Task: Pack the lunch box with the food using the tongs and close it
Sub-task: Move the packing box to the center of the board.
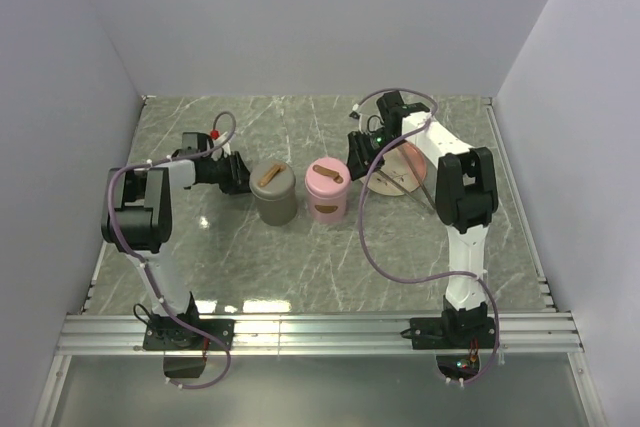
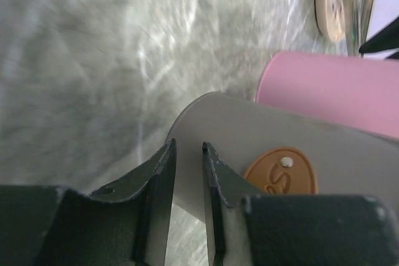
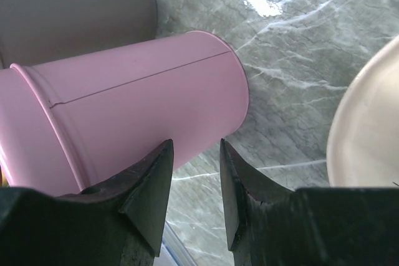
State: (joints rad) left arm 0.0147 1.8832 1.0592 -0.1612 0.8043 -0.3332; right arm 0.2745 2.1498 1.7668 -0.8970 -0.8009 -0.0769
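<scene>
The lunch box (image 1: 327, 195), lid (image 1: 325, 174) on, stands just ahead of the right gripper (image 3: 194, 146), the plate (image 1: 398, 175) close beside that gripper. Another canister (image 1: 274, 197) stands just ahead of the left gripper (image 2: 187, 147), the lunch box just beyond it.

Embossed mark on brown tag (image 2: 280, 171) is illegible.

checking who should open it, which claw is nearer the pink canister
Right. The right claw sits just beside the pink canister; the left claw is beyond the grey canister.
</scene>
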